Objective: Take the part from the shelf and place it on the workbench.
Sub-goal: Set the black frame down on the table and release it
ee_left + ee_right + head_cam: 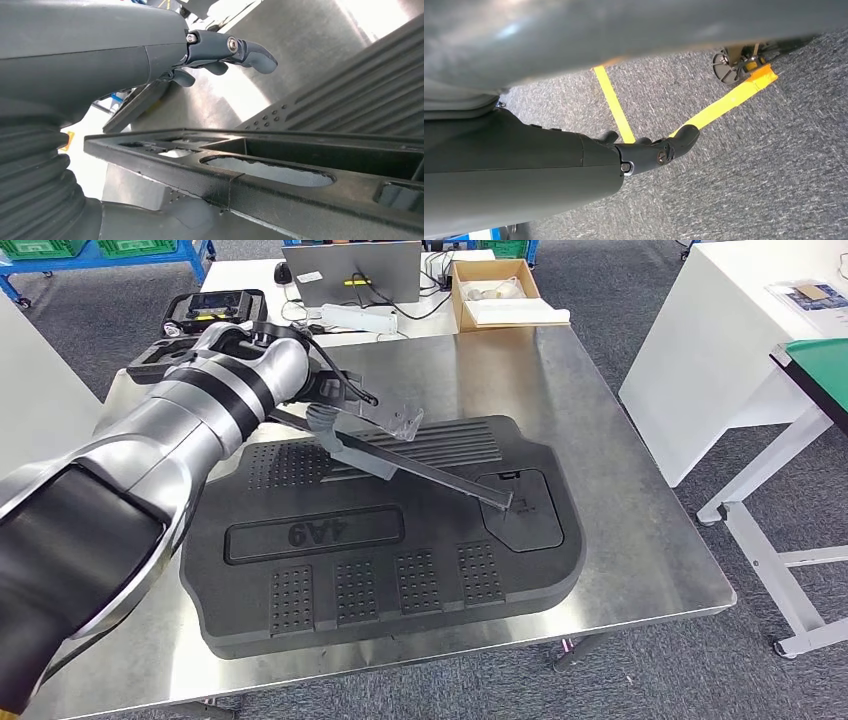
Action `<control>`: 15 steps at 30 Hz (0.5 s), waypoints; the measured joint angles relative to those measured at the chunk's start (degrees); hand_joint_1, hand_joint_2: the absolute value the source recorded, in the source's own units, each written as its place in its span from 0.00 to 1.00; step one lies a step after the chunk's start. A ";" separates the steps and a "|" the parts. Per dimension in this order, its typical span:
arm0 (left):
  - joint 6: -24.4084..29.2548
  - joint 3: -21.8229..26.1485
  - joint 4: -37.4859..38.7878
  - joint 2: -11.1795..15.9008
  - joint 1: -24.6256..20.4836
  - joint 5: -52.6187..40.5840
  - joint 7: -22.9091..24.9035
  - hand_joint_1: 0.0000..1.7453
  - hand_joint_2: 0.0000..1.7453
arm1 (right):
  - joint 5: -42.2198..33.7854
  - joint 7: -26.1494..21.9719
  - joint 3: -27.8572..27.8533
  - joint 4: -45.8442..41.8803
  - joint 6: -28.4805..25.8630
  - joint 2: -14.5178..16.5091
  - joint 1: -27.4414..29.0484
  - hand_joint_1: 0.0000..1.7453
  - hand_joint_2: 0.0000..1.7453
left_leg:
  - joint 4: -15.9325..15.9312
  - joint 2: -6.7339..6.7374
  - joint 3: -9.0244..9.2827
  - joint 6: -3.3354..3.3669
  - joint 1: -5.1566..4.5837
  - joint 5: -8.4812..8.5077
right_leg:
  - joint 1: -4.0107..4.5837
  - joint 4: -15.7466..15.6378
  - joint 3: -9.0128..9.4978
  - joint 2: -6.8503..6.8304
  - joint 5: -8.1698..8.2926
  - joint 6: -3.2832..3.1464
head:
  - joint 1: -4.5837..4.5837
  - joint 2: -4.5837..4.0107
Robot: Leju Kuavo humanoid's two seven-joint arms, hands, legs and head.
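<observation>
Placing step, looks like: left hand (pixel 335 400) grips part (pixel 430 472) at one end, far end touching cover (pixel 400 540) on workbench (pixel 620 490). Next: lower flat, let go. Right hand (pixel 659 150) empty, fingers loosely apart.

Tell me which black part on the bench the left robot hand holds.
The tray-like panel with openings, slanting across the wide flat cover: the left robot hand holds its raised end.
</observation>
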 joint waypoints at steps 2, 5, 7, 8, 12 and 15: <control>-0.05 -0.51 0.01 0.15 0.00 0.24 0.04 0.00 1.00 | -0.01 0.00 0.01 0.00 0.00 -0.01 0.00 0.00 0.00 | 0.00 0.00 0.00 0.00 0.00 0.00 | 0.00 0.00 0.00 0.00 0.00 0.00 | 0.01 0.00; -0.07 -1.02 0.01 0.35 0.00 0.28 0.07 0.00 1.00 | -0.02 0.00 0.01 0.00 0.00 -0.02 0.00 0.00 0.00 | 0.00 0.00 0.00 0.00 0.00 0.00 | 0.00 0.00 0.00 0.00 0.00 0.00 | 0.01 0.00; -0.16 -1.23 0.01 0.45 0.00 0.41 0.15 0.00 1.00 | -0.02 0.00 0.01 0.00 0.01 -0.02 0.00 0.00 0.00 | 0.00 0.00 -0.01 0.00 0.00 0.00 | 0.00 0.00 0.00 0.00 0.00 0.00 | 0.01 0.00; -0.25 -1.37 0.01 0.51 0.01 0.56 0.22 0.00 1.00 | -0.02 -0.01 0.01 0.00 0.03 -0.02 0.00 0.00 0.00 | 0.00 0.00 -0.01 0.00 0.00 0.00 | 0.00 0.00 0.00 0.00 0.00 0.00 | 0.01 0.00; -0.48 -2.19 0.01 1.09 0.08 1.27 0.49 0.00 1.00 | -0.02 -0.04 0.03 0.00 0.12 -0.02 0.00 0.00 0.00 | 0.00 0.01 -0.01 0.00 0.00 0.00 | 0.00 0.00 0.00 0.00 0.00 0.00 | 0.01 0.00; -0.19 -2.80 0.01 1.70 0.32 1.79 0.53 0.00 1.00 | -0.02 -0.04 0.04 0.00 0.14 -0.03 -0.01 0.00 0.00 | 0.00 0.01 -0.01 0.00 0.00 -0.01 | 0.00 0.00 0.00 0.00 0.00 0.00 | 0.01 0.00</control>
